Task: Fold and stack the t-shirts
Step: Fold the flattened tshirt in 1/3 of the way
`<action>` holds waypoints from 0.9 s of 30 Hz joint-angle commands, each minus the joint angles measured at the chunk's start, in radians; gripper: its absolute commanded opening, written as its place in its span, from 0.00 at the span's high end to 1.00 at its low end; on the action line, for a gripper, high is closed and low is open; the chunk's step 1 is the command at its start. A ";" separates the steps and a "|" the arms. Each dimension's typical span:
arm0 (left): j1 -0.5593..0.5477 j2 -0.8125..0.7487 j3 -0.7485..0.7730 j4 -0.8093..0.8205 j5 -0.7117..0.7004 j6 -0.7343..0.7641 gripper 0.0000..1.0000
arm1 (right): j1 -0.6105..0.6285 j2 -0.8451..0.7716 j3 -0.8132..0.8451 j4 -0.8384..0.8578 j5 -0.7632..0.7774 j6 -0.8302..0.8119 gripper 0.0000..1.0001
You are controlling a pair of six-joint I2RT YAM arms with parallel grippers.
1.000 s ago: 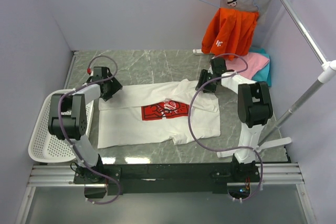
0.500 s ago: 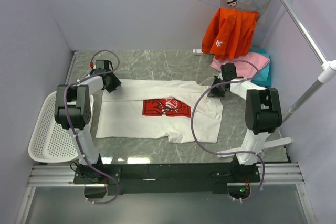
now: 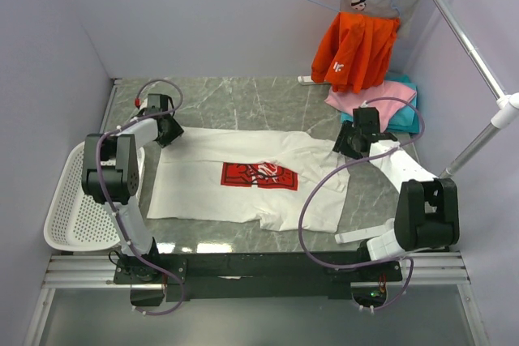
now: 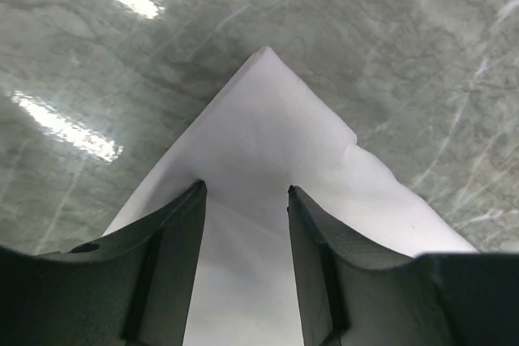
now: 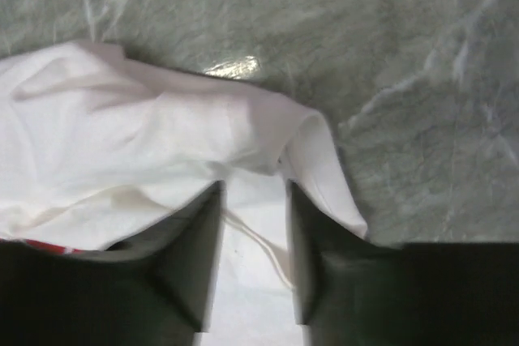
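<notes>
At the left edge, a white basket (image 3: pixel 58 237) is seen beside the worktop (image 3: pixel 243 103), apart from the cloth. The left gripper (image 3: pixel 166 129) has been carried out to the far-left corner of the white t-shirt (image 3: pixel 203 188). In the wrist view that gripper (image 4: pixel 243 192) is set astride the pointed corner, its jaws a narrow way apart with cloth showing in the gap. No firm pinch can be made out.

Over the last second the shirt has been drawn wider and flatter, and its red print (image 3: pixel 259 176) now faces up near the middle. The right gripper (image 3: pixel 354 145) has been swung outward to the right sleeve. Its jaws (image 5: pixel 253 188) are likewise narrowly parted over rumpled cloth, which lies less smooth there than at the left.

The spreading step is judged nearly done, with the folding already begun.

Further right, the pink t-shirt (image 3: pixel 361 96) and the teal t-shirt (image 3: pixel 405 113) are heaped at the far-right corner. An orange garment (image 3: pixel 357 50) is hung above them, and a white pole (image 3: pixel 474 147) slants across.

The worktop is glossy grey-green marble, enclosed by plain lilac walls.
</notes>
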 commanded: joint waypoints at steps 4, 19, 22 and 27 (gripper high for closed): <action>0.009 -0.073 -0.033 -0.056 -0.130 0.016 0.45 | -0.017 0.040 0.101 -0.031 0.118 0.001 0.31; 0.004 -0.053 -0.026 -0.054 -0.104 0.026 0.44 | -0.042 0.296 0.180 0.147 -0.274 0.039 0.41; 0.004 -0.047 -0.020 -0.064 -0.112 0.029 0.44 | -0.051 0.316 0.158 0.219 -0.373 0.070 0.54; 0.004 -0.040 -0.018 -0.059 -0.106 0.030 0.44 | -0.060 0.287 0.135 0.297 -0.427 0.070 0.97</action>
